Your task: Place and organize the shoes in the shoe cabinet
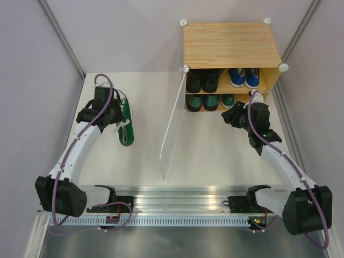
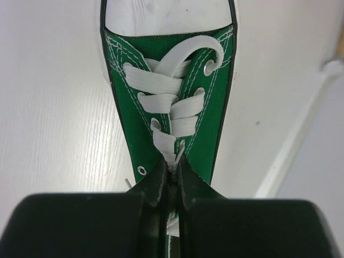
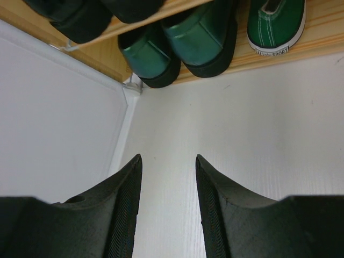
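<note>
Green white-toed canvas sneaker (image 1: 127, 129) (image 2: 172, 107): the 1 shoe outside the cabinet. It is held in the air over the left half of the white tabletop (image 1: 215, 156), well apart from the cabinet. In the left wrist view the white toe cap is at the far end and the white laces face up.

Left claw (image 1: 119, 117) (image 2: 171, 174): fingers pinched narrow onto the sneaker at the tongue, just behind the lowest lace crossing. It is holding the shoe by its upper.

Shoe cabinet (image 1: 231, 45): light wood grain with white corner connectors, standing at the back right of the tabletop. The translucent door panel (image 1: 173, 129) is swung out toward the near edge.
- Upper shelf: black leather dress shoes (image 1: 202, 79) on the left, blue canvas sneakers (image 1: 243, 77) on the right.
- Lower shelf: dark green leather shoes (image 1: 203, 102) (image 3: 183, 43) on the left. Just beside them is 1 matching green sneaker (image 1: 228, 100) (image 3: 277, 21), heel outward.

Right claw (image 1: 232, 115) (image 3: 167, 183): fingers partly apart with nothing between them. It hangs over bare tabletop just in front of the lower shelf, near the green sneaker there.
</note>
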Robot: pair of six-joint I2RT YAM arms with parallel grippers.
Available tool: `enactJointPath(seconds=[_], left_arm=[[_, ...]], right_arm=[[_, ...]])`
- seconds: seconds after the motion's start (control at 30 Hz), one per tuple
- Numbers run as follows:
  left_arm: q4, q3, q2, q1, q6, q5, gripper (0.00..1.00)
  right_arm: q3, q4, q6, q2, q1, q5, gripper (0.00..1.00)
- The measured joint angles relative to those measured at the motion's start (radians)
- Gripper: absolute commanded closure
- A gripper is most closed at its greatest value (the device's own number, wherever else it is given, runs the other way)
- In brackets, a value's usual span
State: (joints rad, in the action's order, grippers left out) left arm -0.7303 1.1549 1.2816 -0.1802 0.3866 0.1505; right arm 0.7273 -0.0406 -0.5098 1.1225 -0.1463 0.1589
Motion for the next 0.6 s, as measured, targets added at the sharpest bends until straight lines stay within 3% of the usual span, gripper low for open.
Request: enactJointPath(seconds=[0.17, 0.3, 0.6], left_arm=[[0.003, 0.193, -0.103, -0.011, 0.006, -0.027, 0.98], [-0.007, 0.367, -0.117, -0.089, 0.005, -0.018, 0.98], [-0.033, 0.877, 0.080, -0.584, -0.029, 0.103, 0.98]], right_arm=[[-0.007, -0.014, -0.011, -0.134, 0.000, -0.019, 0.52], [-0.006, -0.056, -0.008, -0.251, 0.000, -0.061, 0.51], [0.130, -0.215, 0.017, -0.472, 0.000, -0.291, 0.45]])
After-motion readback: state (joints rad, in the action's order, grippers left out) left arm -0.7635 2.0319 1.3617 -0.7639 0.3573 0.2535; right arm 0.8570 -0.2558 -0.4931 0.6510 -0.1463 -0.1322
